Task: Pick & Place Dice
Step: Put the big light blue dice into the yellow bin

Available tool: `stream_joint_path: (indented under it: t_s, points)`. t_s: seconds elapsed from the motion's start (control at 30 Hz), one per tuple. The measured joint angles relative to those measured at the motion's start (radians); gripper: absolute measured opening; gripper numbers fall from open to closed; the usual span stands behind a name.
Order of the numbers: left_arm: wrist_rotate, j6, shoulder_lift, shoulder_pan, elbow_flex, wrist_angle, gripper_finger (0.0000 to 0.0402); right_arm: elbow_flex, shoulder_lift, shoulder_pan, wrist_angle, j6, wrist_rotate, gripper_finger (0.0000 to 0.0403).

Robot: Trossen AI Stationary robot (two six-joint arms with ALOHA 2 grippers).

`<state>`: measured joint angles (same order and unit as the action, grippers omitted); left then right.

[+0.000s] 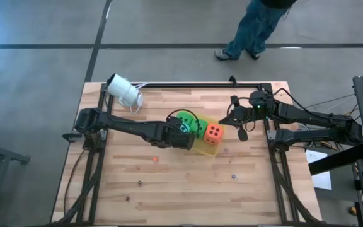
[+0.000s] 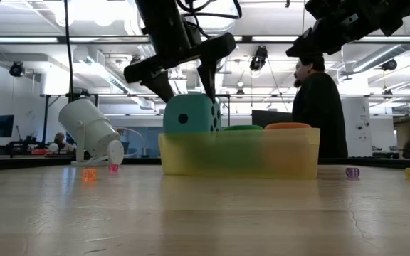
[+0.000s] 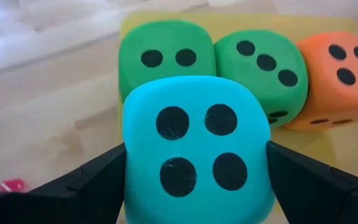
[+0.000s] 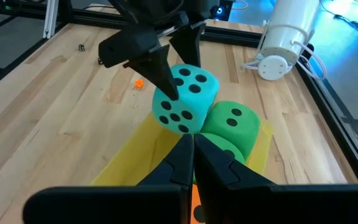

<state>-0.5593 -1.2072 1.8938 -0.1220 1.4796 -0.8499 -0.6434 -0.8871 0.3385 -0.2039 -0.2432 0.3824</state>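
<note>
My left gripper (image 3: pixel 196 152) is shut on the teal die (image 3: pixel 194 146), over the near-left end of the yellow tray (image 1: pixel 205 150). In the low view the die's (image 2: pixel 191 114) underside is hidden behind the tray wall (image 2: pixel 240 156), so I cannot tell whether it rests on the tray floor. Two green dice (image 3: pixel 166 53) (image 3: pixel 263 65) and the orange-red die (image 3: pixel 337 74) sit in the tray. My right gripper (image 4: pixel 193 146) is shut and empty, hovering to the right of the tray (image 1: pixel 238 123). My left gripper pinches the teal die between its two fingers (image 3: pixel 98 177), one on each of two opposite side faces (image 3: pixel 132 162). The fingers (image 4: pixel 157 68) come from above, pointing down with a slant. The die's four-pip face looks up at the wrist; it sits tilted in the hold.
A white cylinder-shaped camera (image 1: pixel 123 90) lies at the far-left corner. Tiny coloured dice are scattered on the wood (image 1: pixel 154 159) (image 2: pixel 88 174) (image 2: pixel 352 172). Black frame rails (image 1: pixel 270 135) line the table's sides. A person stands beyond the far edge (image 2: pixel 319 107).
</note>
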Motion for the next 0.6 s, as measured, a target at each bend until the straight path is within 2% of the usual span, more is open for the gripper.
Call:
stream_joint_path:
  t_s: [0.2, 0.43, 0.6]
  points:
    - [0.054, -0.024, 0.0, 0.009, -0.028, 0.019, 0.0344, 0.0, 0.0, 0.0, 0.0, 0.0, 0.0, 0.0008]
    - [0.067, -0.039, 0.001, 0.01, -0.045, 0.024, 0.0371, 0.0, 0.0, 0.0, 0.0, 0.0, 0.0, 0.0008]
    - [0.128, -0.081, 0.0, 0.022, -0.087, 0.045, 0.0384, 0.0, 0.0, 0.0, 0.0, 0.0, 0.0, 0.0008]
